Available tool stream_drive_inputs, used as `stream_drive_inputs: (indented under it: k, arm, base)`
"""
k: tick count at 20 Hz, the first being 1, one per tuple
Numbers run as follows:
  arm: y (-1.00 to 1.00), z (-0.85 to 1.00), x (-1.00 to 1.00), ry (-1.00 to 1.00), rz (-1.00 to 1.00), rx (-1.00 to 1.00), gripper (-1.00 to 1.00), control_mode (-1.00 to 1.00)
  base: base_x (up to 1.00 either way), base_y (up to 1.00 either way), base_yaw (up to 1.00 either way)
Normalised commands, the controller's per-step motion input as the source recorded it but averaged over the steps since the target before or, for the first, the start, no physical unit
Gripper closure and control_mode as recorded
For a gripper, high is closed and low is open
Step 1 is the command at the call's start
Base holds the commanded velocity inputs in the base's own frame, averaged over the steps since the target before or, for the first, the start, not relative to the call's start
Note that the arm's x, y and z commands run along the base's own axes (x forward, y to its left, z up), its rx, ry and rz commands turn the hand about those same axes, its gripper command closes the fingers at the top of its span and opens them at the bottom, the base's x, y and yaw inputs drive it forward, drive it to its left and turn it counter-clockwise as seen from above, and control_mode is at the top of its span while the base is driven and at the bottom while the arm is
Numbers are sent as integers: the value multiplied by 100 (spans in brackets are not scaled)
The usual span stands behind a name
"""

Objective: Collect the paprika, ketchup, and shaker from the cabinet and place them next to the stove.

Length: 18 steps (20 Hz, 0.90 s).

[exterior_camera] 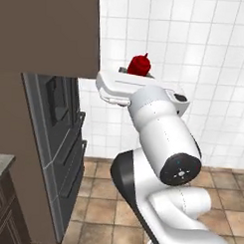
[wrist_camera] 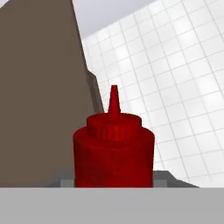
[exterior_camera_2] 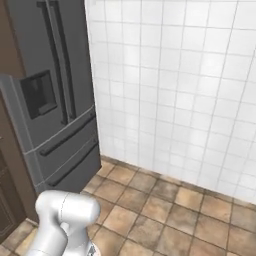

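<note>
**Red bottle carried high, with the stove yet to come into sight**

Red plastic sits nearest the hand camera: the ketchup (wrist_camera: 113, 148) stands right in front of it, nozzle pointing up the hand view, body pinched low between the fingers. The gripper (exterior_camera: 138, 72) is closed down on the bottle, its jaws stopped well apart against the wide body, so the ketchup is held rather than resting on anything. From the left base view, its red top pokes up just above the white hand, upright, with the arm's wrist below and in front of it.

Past the ketchup, to its left, hangs the brown cabinet (exterior_camera: 47, 31), its flat side turned toward the bottle and close by. Below the cabinet stands a dark grey fridge (exterior_camera_2: 55, 100). Farthest off, behind the ketchup, runs a white tiled wall (exterior_camera_2: 180, 90) above a brown tiled floor (exterior_camera_2: 165, 210).

The bottle's long axis runs across the gripper's own line, so it likely stays upright only while the hand stays level. The carry toward the stove seems to be the step in hand.
</note>
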Motion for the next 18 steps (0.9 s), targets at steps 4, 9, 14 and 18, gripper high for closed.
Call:
stream_drive_inputs:
  k: [4,9,14,18]
  arm:
    - [0,0,0,0,0,0,100,100]
    - [0,0,0,0,0,0,100,100]
    - [0,0,0,0,0,0,100,100]
    - [0,0,0,0,0,0,100,100]
  base:
    - [-67,-7,-49]
    - [-80,-23,-41]
    - [-90,-33,-35]
    - [-67,-37,-39]
